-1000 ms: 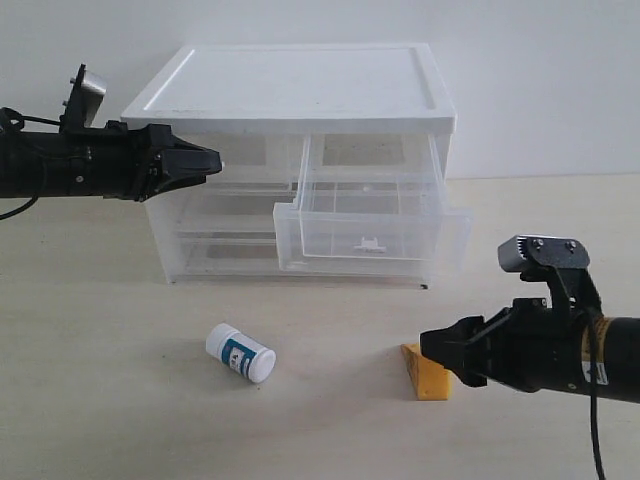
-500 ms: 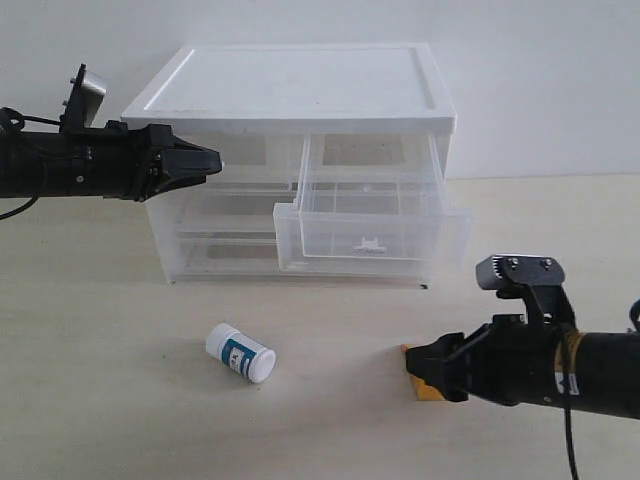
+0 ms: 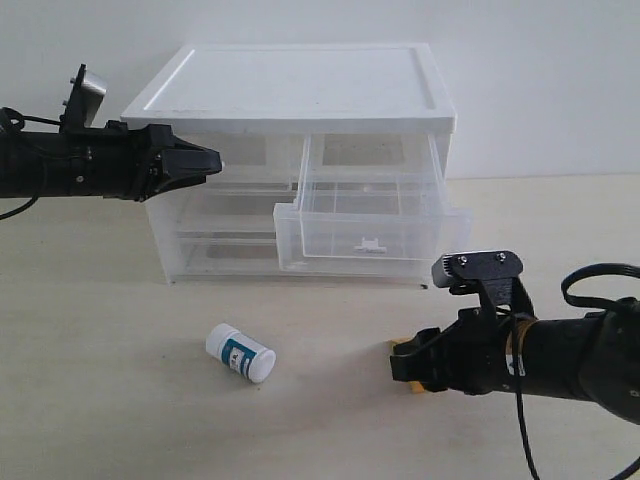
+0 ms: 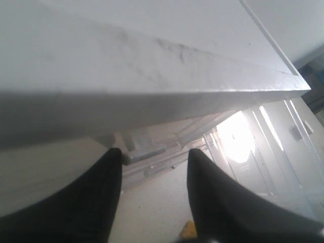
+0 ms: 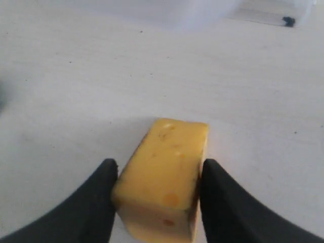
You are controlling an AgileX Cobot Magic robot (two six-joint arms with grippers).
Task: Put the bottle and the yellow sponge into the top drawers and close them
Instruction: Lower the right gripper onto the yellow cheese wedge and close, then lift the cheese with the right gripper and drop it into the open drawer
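Note:
The yellow sponge [image 5: 164,177] lies on the table between the fingers of my right gripper [image 5: 159,167], which touch both of its sides. From outside, only slivers of the sponge [image 3: 400,347] show past the right gripper [image 3: 400,366]. The bottle [image 3: 241,352] lies on its side, left of the sponge and free. The top right drawer [image 3: 370,228] is pulled out and holds nothing. The top left drawer [image 3: 250,155] is pushed in. My left gripper [image 3: 214,160] is open at that drawer's front, with its tab handle [image 4: 144,150] by one fingertip [image 4: 114,157].
The white-topped drawer unit [image 3: 300,85] stands at the back centre, with two full-width drawers [image 3: 220,235] below the top pair. A white wall rises behind it. The open drawer juts out over the table just above and behind the right arm.
My right gripper has slid left and lower along the table, and its fingers now enclose the sponge. The left arm, bottle and drawers have not moved.

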